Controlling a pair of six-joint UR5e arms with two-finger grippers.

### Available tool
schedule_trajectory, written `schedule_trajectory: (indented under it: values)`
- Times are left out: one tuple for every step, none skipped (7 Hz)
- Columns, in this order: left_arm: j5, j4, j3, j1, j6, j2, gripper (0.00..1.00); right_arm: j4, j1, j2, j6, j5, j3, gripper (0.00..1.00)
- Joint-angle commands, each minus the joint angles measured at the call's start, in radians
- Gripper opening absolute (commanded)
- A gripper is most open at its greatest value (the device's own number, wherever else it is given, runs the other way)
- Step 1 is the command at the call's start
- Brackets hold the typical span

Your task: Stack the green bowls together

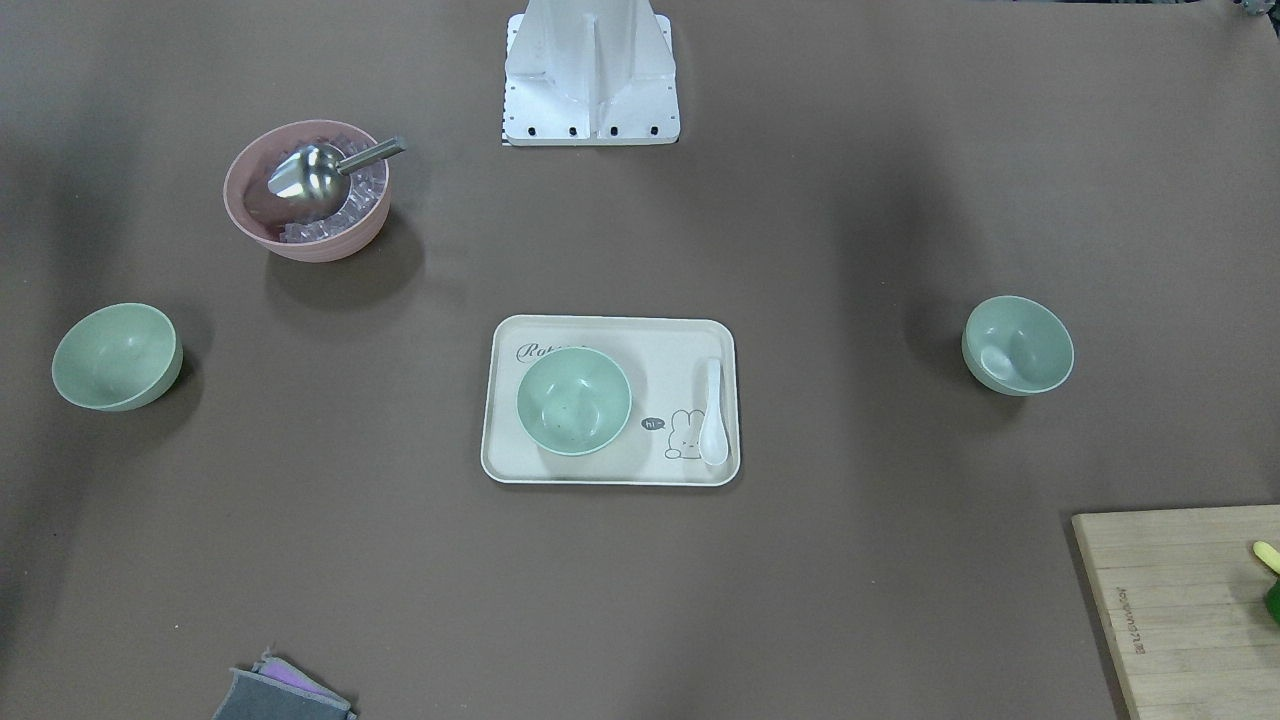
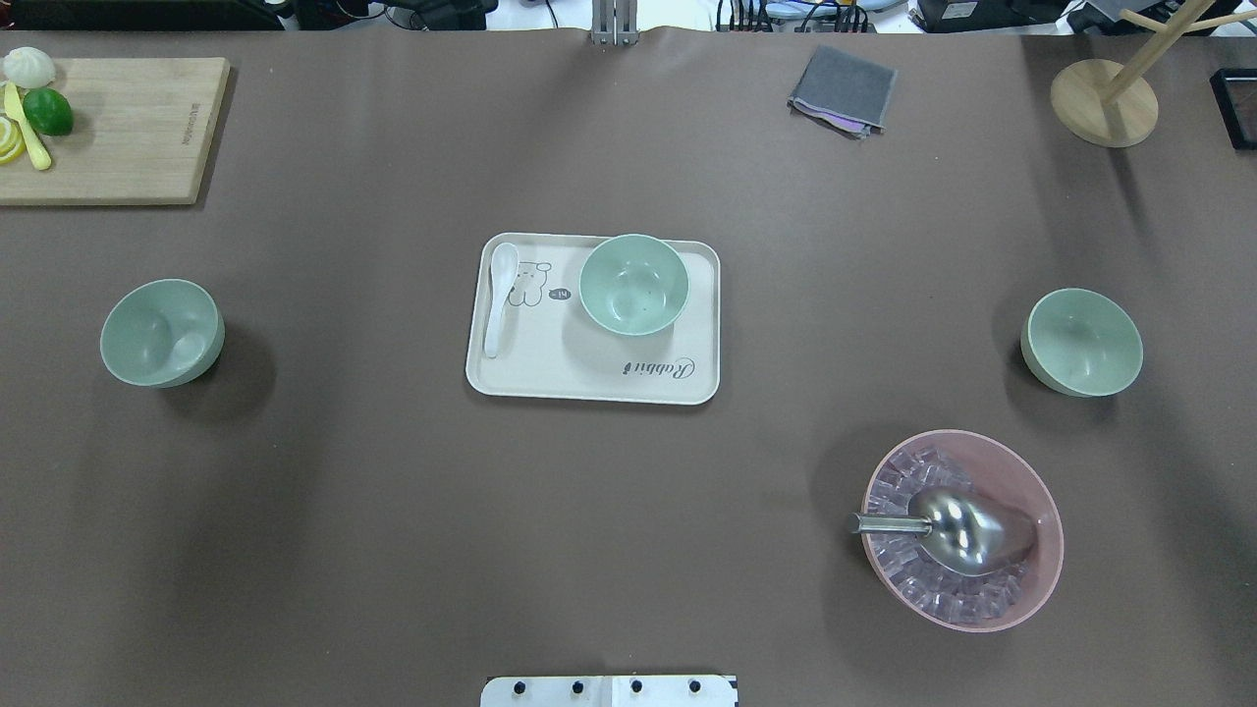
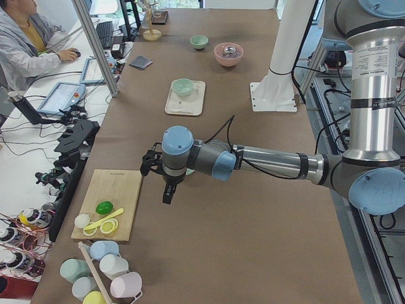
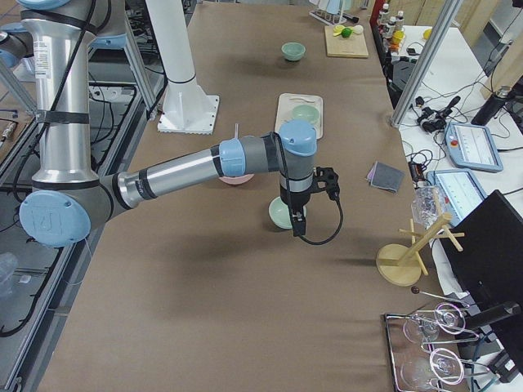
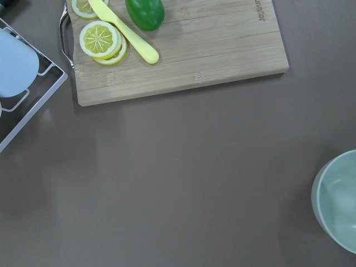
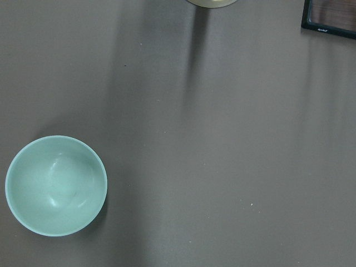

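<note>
Three pale green bowls stand apart, none stacked. One green bowl (image 2: 633,285) sits on the cream tray (image 2: 550,358) at the table's middle. A second green bowl (image 2: 162,332) is on the table's left and shows at the right edge of the left wrist view (image 5: 339,203). The third green bowl (image 2: 1080,342) is on the right and shows in the right wrist view (image 6: 55,186). My left gripper (image 3: 168,192) hangs above the table by the left bowl. My right gripper (image 4: 298,222) hangs beside the right bowl (image 4: 280,215). Neither holds anything; I cannot tell whether they are open or shut.
A pink bowl (image 2: 962,530) with ice and a metal scoop stands near the right bowl. A white spoon (image 2: 501,295) lies on the tray. A wooden cutting board (image 2: 118,137) with lime and lemon slices is far left. A grey cloth (image 2: 843,90) and a wooden stand (image 2: 1105,98) are far right.
</note>
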Motion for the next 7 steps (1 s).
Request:
schedule_trajectory:
  values:
    - [0.000,-0.005,-0.004,-0.001,-0.001,0.011,0.98,0.001,0.000,0.003,0.003,0.000,0.000,1.00]
    - [0.002,-0.005,-0.006,-0.001,-0.001,0.009,0.98,0.001,0.000,0.003,0.003,0.000,0.000,1.00]
    - [0.005,-0.010,-0.022,-0.001,-0.003,0.015,0.98,0.001,0.000,-0.002,0.003,0.000,0.000,1.00]
    - [0.005,-0.017,-0.030,-0.001,-0.003,0.015,0.98,0.001,0.000,-0.002,0.003,0.000,0.000,1.00]
    - [0.006,-0.019,-0.029,-0.001,-0.003,0.015,0.98,0.001,0.000,-0.002,0.003,0.000,0.000,1.00]
    - [0.006,-0.019,-0.033,-0.002,-0.003,0.015,0.98,0.001,0.000,-0.002,0.003,0.001,0.000,1.00]
    - [0.006,-0.019,-0.036,-0.001,-0.003,0.015,0.98,0.001,0.000,0.001,0.005,0.001,0.001,1.00]
